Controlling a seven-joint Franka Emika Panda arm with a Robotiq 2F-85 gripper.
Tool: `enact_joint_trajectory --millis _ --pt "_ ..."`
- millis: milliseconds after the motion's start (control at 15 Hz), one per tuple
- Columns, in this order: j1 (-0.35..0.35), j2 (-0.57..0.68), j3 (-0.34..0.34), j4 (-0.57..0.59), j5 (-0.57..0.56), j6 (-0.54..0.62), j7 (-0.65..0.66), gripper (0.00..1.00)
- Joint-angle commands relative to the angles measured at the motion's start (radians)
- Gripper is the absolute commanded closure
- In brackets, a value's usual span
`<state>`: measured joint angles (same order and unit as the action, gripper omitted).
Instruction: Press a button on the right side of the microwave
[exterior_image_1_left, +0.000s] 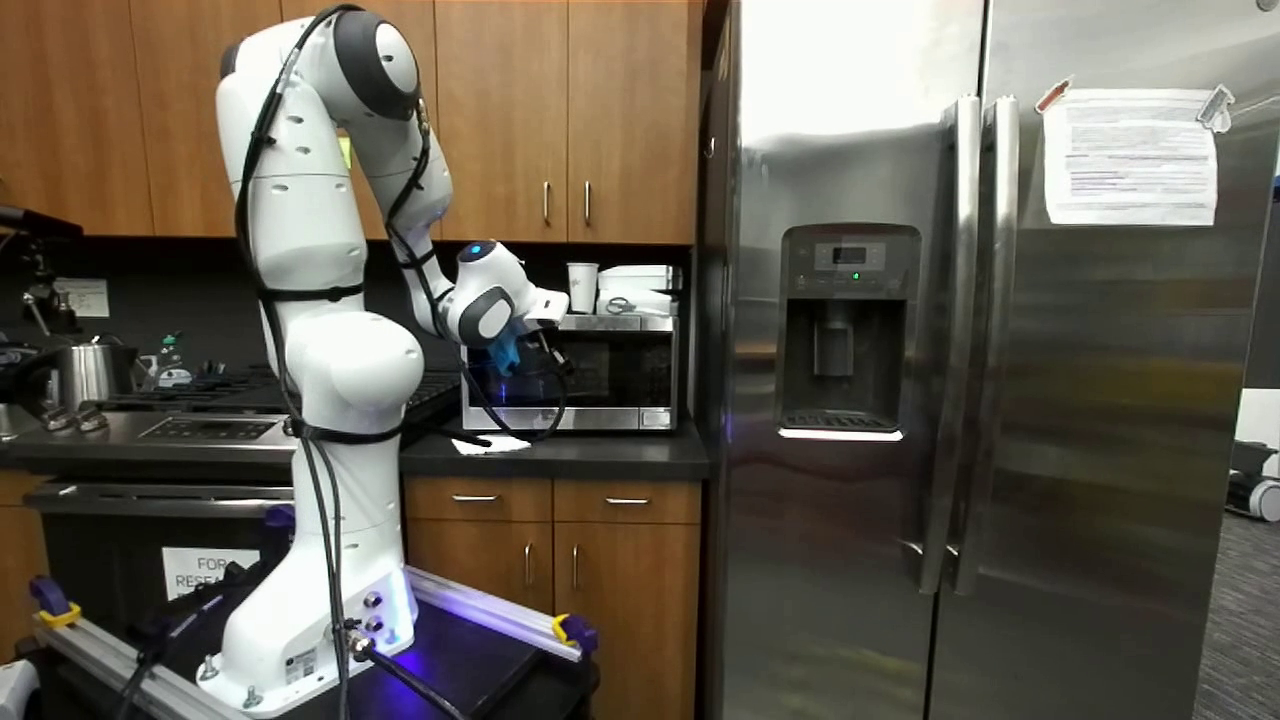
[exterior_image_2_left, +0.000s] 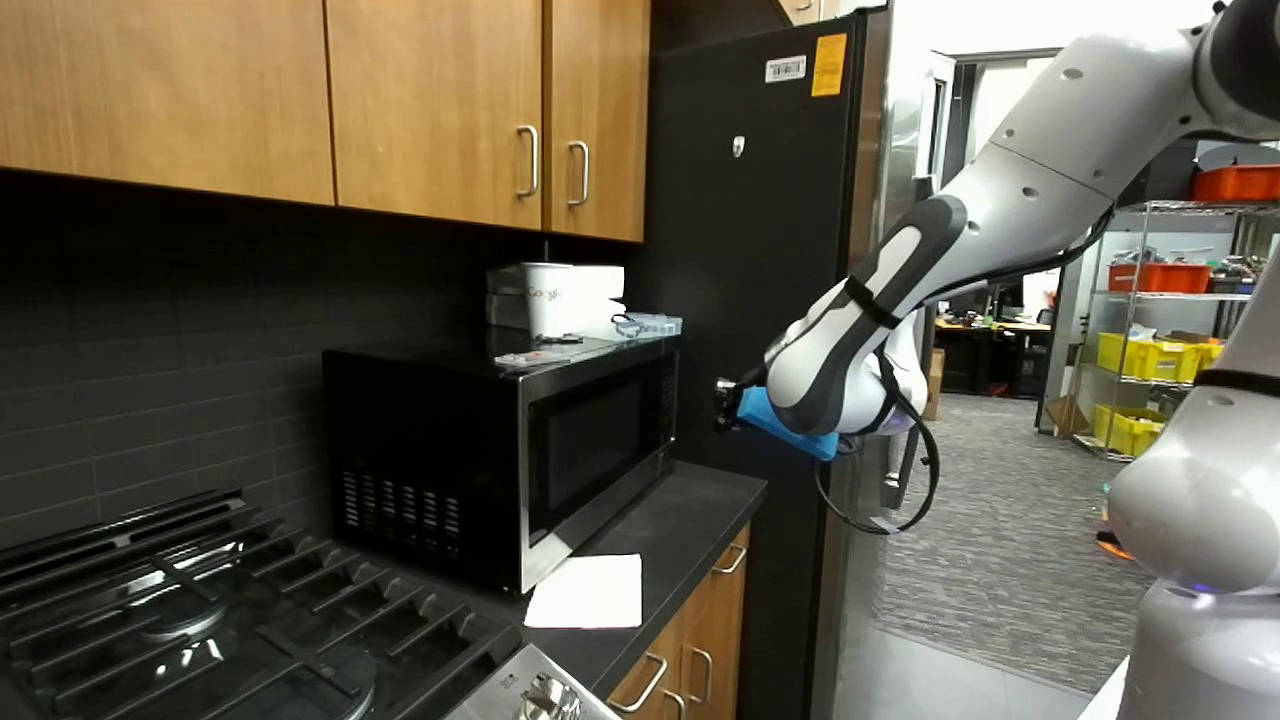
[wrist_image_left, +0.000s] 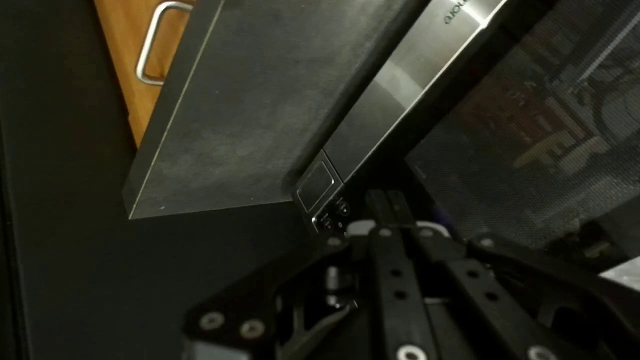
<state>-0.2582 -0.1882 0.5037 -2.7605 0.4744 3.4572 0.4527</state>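
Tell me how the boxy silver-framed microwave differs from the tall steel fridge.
The boxy silver-framed microwave is small and sits on the dark counter; the tall steel fridge towers beside it. The microwave has a dark glass window; the fridge has a black dispenser. A white cup stands on the microwave; a white paper hangs on the fridge. Both look shut and show a black side.

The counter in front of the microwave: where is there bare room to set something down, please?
Bare: the counter bordered by the microwave, the white sheet and the fridge, out to the counter's front edge. Crowded: the microwave's top toward the fridge, where white boxes and a cup stand.
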Motion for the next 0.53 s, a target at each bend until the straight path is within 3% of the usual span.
enact_joint_trajectory --millis 0,133,333,467 --pt "0.172 0.019 -0.175 0.039 -0.003 -0.001 0.079 1.0" --pt "0.227 -0.014 -0.246 0.044 0.007 -0.056 0.11 1.0" --pt "0.305 -0.057 -0.314 -0.05 -0.049 -0.027 0.235 1.0" --pt "0.353 -0.029 -0.371 -0.016 -0.066 -0.046 0.237 1.0"
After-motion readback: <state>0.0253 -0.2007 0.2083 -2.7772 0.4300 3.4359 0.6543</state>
